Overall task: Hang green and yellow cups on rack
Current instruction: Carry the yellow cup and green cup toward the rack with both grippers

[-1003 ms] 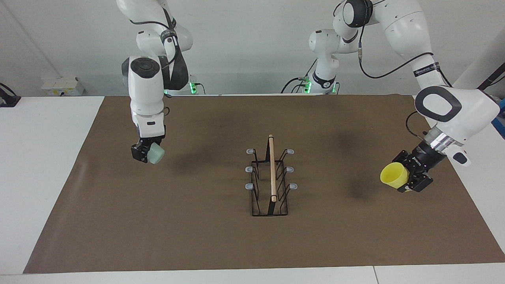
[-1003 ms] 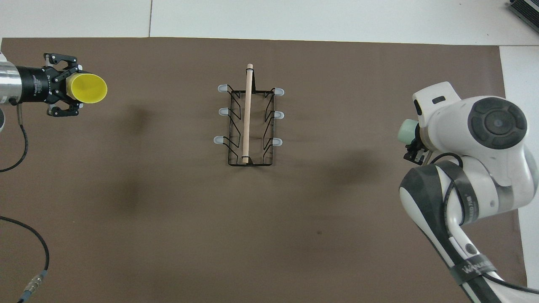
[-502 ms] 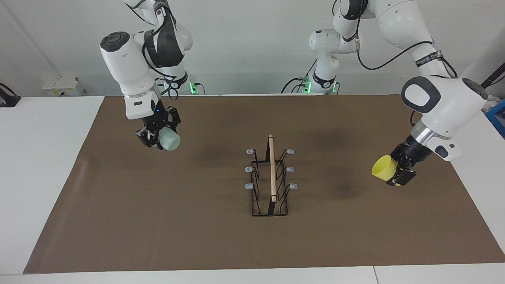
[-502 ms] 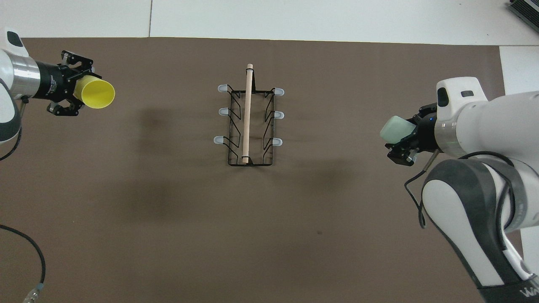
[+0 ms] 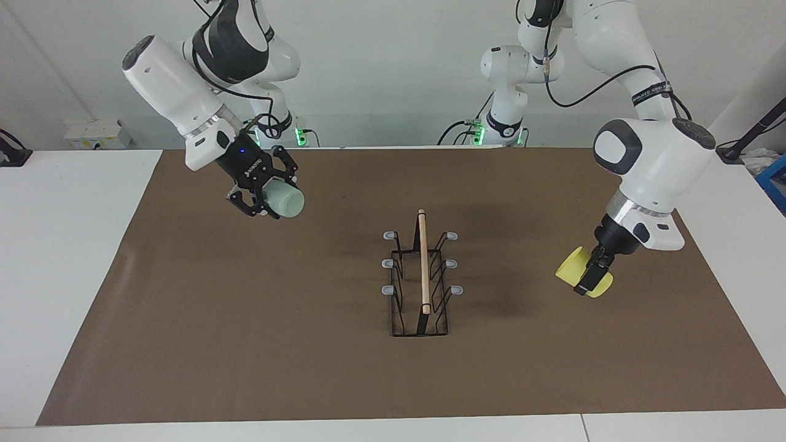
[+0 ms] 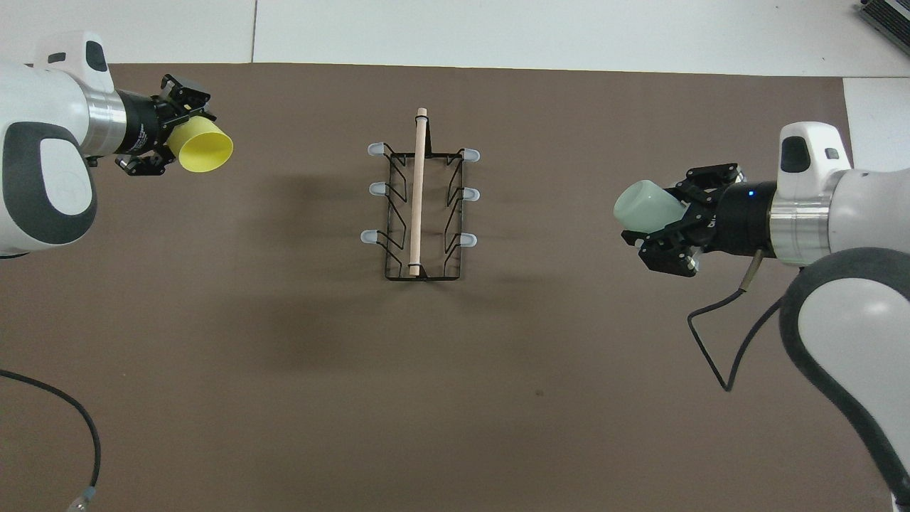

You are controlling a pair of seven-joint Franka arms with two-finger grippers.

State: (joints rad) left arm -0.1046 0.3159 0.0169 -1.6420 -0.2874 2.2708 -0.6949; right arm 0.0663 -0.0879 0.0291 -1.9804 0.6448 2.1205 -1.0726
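The rack [image 5: 422, 276] [image 6: 419, 206], a black wire frame with a wooden rod on top and grey-tipped prongs on both sides, stands mid-table on the brown mat. My left gripper [image 5: 591, 277] [image 6: 179, 136] is shut on the yellow cup [image 5: 572, 272] [image 6: 206, 147]. It holds the cup on its side in the air over the mat toward the left arm's end, mouth toward the rack. My right gripper [image 5: 268, 197] [image 6: 677, 219] is shut on the green cup [image 5: 288, 202] [image 6: 643, 207], held sideways in the air over the mat toward the right arm's end.
A brown mat [image 5: 245, 344] covers most of the white table [image 5: 67, 258]. A small white box [image 5: 98, 134] sits by the wall at the right arm's end. A black cable [image 6: 71, 427] hangs in the air from the left arm.
Both arms have turned their wrists and carried their cups inward toward the rack. The right gripper has risen and tilted to the side; the left has risen a little.
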